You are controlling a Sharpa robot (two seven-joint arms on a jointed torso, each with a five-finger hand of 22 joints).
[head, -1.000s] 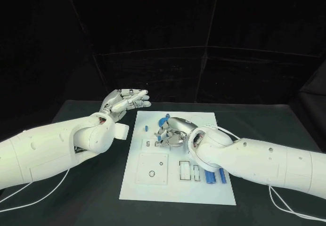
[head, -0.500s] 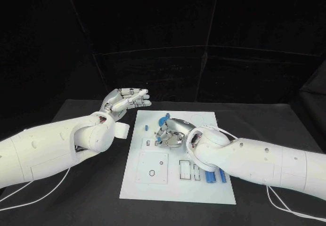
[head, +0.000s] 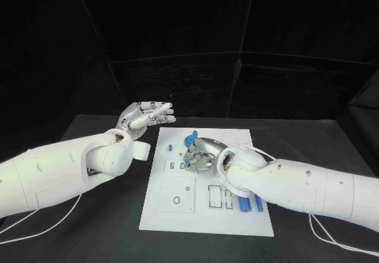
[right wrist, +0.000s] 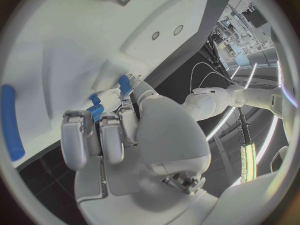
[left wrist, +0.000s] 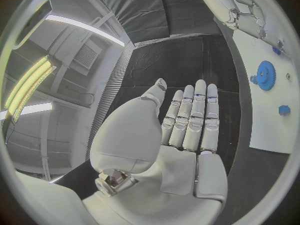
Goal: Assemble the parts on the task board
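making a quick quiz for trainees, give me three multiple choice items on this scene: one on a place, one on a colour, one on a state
1. Where is the right hand?
A. over the white task board
B. off the table
C. beside the left arm

2. What colour is the round toothed gear?
A. red
B. blue
C. green

3. How is the left hand?
A. gripping a gear
B. pressing the board
C. raised, fingers out, holding nothing

Answers:
1 A, its fingers are down at the board's middle.
2 B, plainly blue in the left wrist view.
3 C, its palm is bare.

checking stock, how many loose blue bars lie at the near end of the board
2, side by side at the near right of the task board: one blue bar, the other bar beside it. The right hand may hide others.
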